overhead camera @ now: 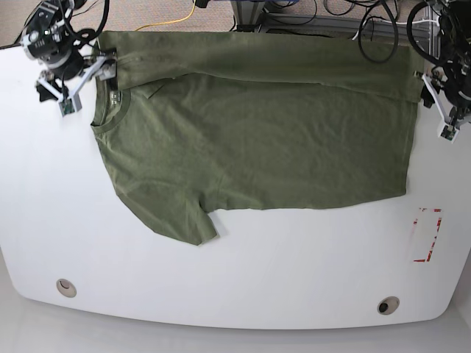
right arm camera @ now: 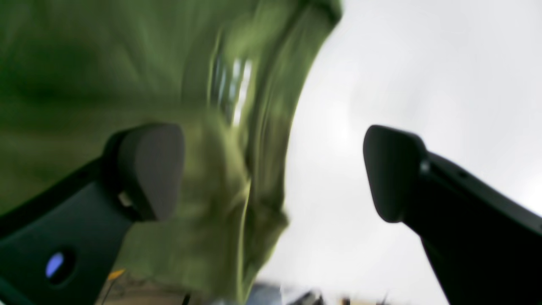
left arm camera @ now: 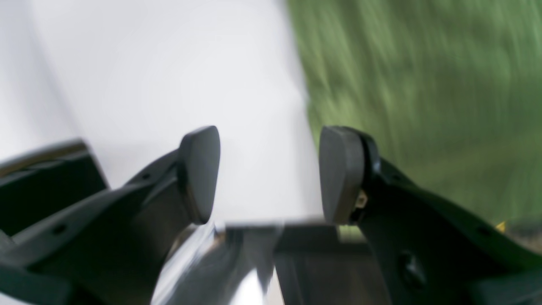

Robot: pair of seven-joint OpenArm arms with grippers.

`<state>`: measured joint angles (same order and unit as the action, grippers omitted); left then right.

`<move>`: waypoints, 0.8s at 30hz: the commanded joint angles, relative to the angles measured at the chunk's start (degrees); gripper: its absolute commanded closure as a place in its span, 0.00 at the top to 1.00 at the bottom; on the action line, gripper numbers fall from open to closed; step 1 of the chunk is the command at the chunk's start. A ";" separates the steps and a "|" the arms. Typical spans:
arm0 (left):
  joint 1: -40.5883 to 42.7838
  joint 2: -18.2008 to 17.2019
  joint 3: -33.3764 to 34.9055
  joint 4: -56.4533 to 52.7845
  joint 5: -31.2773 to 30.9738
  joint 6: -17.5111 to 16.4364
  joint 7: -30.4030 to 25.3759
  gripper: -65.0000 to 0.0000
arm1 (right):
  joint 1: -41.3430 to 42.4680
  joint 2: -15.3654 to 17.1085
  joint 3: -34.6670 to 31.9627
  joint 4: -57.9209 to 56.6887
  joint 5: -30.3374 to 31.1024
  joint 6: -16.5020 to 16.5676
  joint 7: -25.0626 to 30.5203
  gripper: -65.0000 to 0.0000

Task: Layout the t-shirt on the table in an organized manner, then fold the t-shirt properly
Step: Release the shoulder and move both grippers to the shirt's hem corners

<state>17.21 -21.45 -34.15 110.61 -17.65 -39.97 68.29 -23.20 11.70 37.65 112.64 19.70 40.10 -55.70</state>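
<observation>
The olive-green t-shirt (overhead camera: 250, 140) lies spread across the white table (overhead camera: 221, 272), collar to the left, hem to the right, one sleeve pointing toward the front. Its far part is folded over along the back edge. My right gripper (overhead camera: 79, 82) hovers open at the collar end; in its wrist view the open right gripper (right arm camera: 271, 169) straddles the t-shirt (right arm camera: 106, 63) edge and bare table (right arm camera: 423, 63), holding nothing. My left gripper (overhead camera: 439, 110) is open beside the hem's far corner; the left gripper (left arm camera: 269, 173) shows empty over table (left arm camera: 169, 76), the t-shirt (left arm camera: 423, 84) to its right.
A red-marked rectangle (overhead camera: 427, 235) sits at the table's right. Two round grommets (overhead camera: 66, 287) (overhead camera: 388, 304) lie near the front edge. Cables (overhead camera: 331, 11) and a yellow wire (overhead camera: 184, 15) run behind the back edge.
</observation>
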 commanded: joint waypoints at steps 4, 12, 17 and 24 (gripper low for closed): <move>-8.73 -0.75 0.17 0.91 0.02 -0.03 -0.47 0.54 | 11.38 1.35 -0.86 -3.50 -3.57 -0.10 -1.22 1.00; -23.41 -0.66 5.18 -7.44 0.73 -0.03 -0.73 0.53 | 28.08 1.61 -8.33 -17.47 -12.10 -0.10 -0.96 1.00; -32.03 1.28 8.61 -16.85 5.56 -0.03 -2.05 0.53 | 36.52 2.05 -10.70 -28.99 -13.42 -0.10 3.53 1.00; -39.15 3.04 11.60 -30.30 11.80 -0.03 -10.75 0.53 | 46.63 3.81 -11.32 -47.10 -17.11 -0.10 10.82 1.00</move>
<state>-19.66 -17.37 -22.85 82.98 -6.81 -39.99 59.83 19.99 14.17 26.20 68.84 2.48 39.57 -47.79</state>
